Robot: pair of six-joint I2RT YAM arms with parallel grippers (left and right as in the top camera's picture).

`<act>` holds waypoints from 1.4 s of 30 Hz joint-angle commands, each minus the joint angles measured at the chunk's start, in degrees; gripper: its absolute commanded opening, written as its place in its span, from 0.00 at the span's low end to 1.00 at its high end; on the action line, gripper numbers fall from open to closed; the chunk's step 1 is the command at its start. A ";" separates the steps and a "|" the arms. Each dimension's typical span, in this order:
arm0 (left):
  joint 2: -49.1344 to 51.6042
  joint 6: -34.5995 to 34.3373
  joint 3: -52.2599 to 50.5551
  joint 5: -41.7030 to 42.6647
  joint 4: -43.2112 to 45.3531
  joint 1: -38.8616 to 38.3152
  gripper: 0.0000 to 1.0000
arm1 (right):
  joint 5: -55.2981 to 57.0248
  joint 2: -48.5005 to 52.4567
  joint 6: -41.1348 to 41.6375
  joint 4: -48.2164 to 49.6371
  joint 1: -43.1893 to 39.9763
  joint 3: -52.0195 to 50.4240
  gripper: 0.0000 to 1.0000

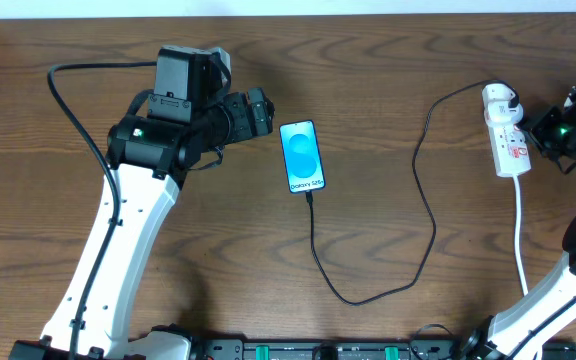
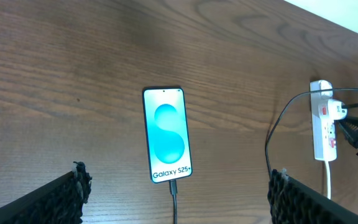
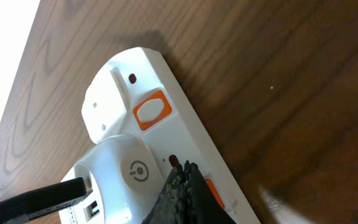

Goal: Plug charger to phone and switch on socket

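The phone lies flat mid-table with its blue screen lit; it also shows in the left wrist view. The black charger cable is plugged into the phone's near end and loops to a white plug head seated in the white socket strip. My left gripper is open, just left of and above the phone. My right gripper is shut, its tips on the strip beside an orange switch, next to the plug head.
A second orange switch sits further along the strip. The strip's white cord runs toward the front edge at the right. The table's far edge lies just beyond the strip.
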 commanded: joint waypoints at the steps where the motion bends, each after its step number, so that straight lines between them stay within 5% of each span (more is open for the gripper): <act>1: -0.17 1.18 0.31 -0.81 -0.24 0.04 0.93 | -0.63 1.42 0.37 0.04 1.40 0.76 0.01; 42: -0.17 1.18 0.31 -0.81 -0.24 0.04 0.93 | 1.73 1.44 4.50 -7.08 6.95 0.72 0.01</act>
